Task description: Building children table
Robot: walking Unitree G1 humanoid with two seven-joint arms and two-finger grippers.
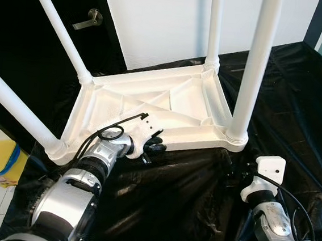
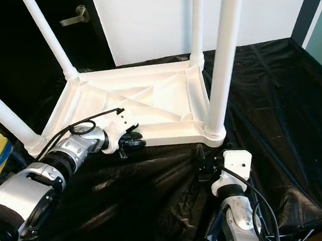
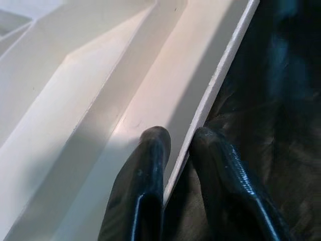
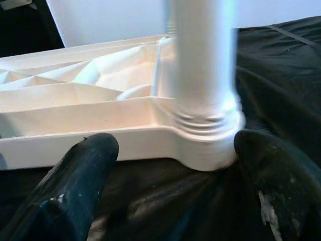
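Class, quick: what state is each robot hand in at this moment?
Left hand: shut on the white tabletop, pinching its rim.
Right hand: open, fingers apart before the table leg, holding nothing.

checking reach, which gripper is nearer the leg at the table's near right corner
Right. The right gripper is open at the base of that leg; the left gripper pinches the tabletop's near rim, further along.

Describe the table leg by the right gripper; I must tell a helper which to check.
An upturned white table lies on black sheeting. Of its four legs, it is the one at the corner nearest the right gripper, whose open fingers flank its socket, standing upright.
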